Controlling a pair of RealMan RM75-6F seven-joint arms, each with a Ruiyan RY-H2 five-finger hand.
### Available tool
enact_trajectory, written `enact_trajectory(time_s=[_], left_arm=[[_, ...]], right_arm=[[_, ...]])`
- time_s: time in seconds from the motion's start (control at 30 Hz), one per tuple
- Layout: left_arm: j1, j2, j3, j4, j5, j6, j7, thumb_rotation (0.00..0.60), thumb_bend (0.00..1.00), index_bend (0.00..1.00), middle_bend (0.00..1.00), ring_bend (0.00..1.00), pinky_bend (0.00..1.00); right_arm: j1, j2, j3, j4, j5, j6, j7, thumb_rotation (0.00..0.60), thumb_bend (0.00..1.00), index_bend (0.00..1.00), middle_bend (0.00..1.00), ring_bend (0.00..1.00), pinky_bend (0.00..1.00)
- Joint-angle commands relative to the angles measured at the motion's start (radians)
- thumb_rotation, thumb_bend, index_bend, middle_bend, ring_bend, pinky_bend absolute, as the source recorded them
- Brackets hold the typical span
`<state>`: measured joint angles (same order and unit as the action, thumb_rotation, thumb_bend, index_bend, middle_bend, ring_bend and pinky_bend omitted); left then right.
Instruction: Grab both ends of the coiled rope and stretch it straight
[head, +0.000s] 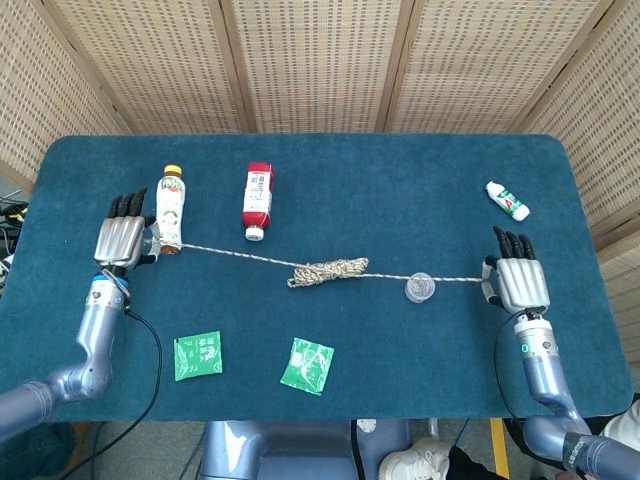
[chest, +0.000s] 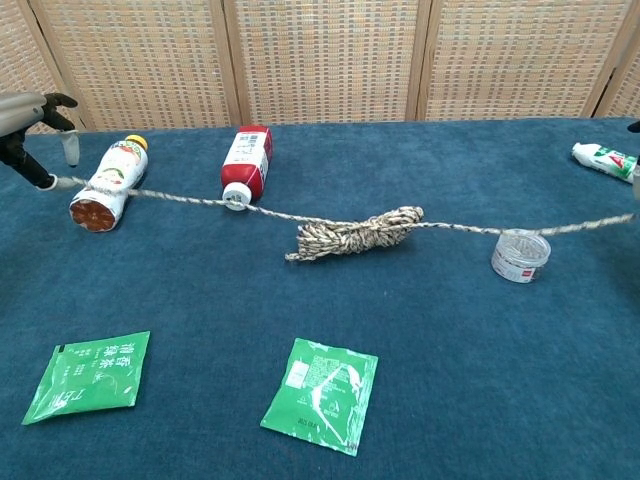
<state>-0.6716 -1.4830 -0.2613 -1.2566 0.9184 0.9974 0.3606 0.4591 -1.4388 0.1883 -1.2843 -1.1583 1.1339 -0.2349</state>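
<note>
— Head view first: where is the rope (head: 325, 270)?

— It runs across the middle of the blue table (head: 400, 180), from the left hand (head: 120, 240) at the left edge to the right hand (head: 518, 284) near the right edge. Each hand is letting go of one end, with the fingers lying straight and close together. The line is taut on both sides, but a tangled bunch sits at its middle, a little left of centre.

— And from the chest camera?

— Only a sliver of the left hand (chest: 30, 120) shows at the left edge, with the rope (chest: 350, 232) leading to it; the bunch hangs on the line. The right hand's state cannot be told from there (it is almost wholly out of frame), so the head view is what shows it.

— What lies along the rope?

— At the left, a yellow-capped bottle (head: 170, 208) lies on its side just beside the left hand, and the rope passes over its near end. A red-and-white bottle (head: 258, 200) lies on its side further right, its cap touching or just beside the line. Right of the bunch, a small clear round container (head: 419, 288) sits under or against the rope.

— Anything else?

— Two green sachets (head: 198, 355) (head: 307, 365) lie near the near edge, well apart from the rope. A small white tube (head: 508, 200) lies at the far right.
</note>
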Motion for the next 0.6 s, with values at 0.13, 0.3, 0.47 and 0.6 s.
enact_trajectory(time_s=[0.13,0.3,0.47,0.6], left_arm=[[0.041,0.078,-0.004,-0.096,0.046,0.038,-0.072,0.600,0.00,0.00,0.00,0.00,0.00],[0.126,0.217,-0.004,-0.277,0.113,0.146,-0.134,0.600,0.00,0.00,0.00,0.00,0.00],[0.245,0.332,0.066,-0.466,0.161,0.310,-0.040,0.600,0.00,0.00,0.00,0.00,0.00],[0.339,0.363,0.135,-0.550,0.217,0.408,-0.044,0.600,0.00,0.00,0.00,0.00,0.00]], right_arm=[[-0.026,0.041,0.014,-0.072,-0.062,0.061,0.108,0.600,0.00,0.00,0.00,0.00,0.00],[-0.086,0.125,-0.013,-0.156,-0.194,0.179,0.231,0.600,0.00,0.00,0.00,0.00,0.00],[-0.146,0.179,-0.071,-0.213,-0.290,0.262,0.259,0.600,0.00,0.00,0.00,0.00,0.00],[-0.195,0.191,-0.101,-0.256,-0.333,0.332,0.248,0.600,0.00,0.00,0.00,0.00,0.00]])
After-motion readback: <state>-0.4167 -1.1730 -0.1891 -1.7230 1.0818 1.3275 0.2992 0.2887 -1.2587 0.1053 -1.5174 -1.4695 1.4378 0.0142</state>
